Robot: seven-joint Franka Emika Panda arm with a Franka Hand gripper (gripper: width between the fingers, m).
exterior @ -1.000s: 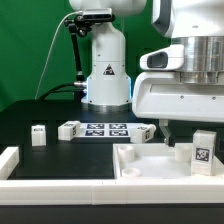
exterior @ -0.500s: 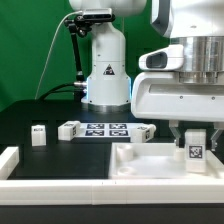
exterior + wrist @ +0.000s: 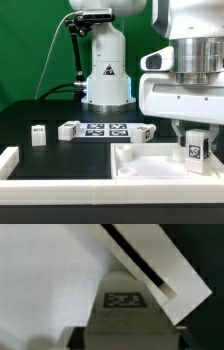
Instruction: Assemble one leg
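In the exterior view, the leg (image 3: 195,151) is being held upright at the lower right of the frame, its black-and-white tag facing the camera. The gripper (image 3: 194,136) is reaching down from the bulky white arm filling the upper right, and its fingers (image 3: 178,132) are being pressed against the leg's upper sides, so the pincer is pinching the leg. The leg is being kept over the right part of the large white tray (image 3: 140,160) in the lower middle and right of the frame; whether its foot is touching the tray floor cannot be told. In the middle of the frame the marker board (image 3: 108,128) is lying flat on the black table (image 3: 60,160), with three more small white blocks (likely other legs), one lying end-on at middle left (image 3: 39,135) and one lying on each side of the board (image 3: 69,130).

In the wrist view, the leg (image 3: 125,308) is being seen end-on at lower centre, its tag plainly showing, with the tray's white floor (image 3: 45,280) spreading across the left and a rim (image 3: 160,266) crossing the upper right.

The leg is judged light, rigid and smooth, hence somewhat slippery; it is best being taken by its two flat opposite sides near the top, leaving the lower end free.
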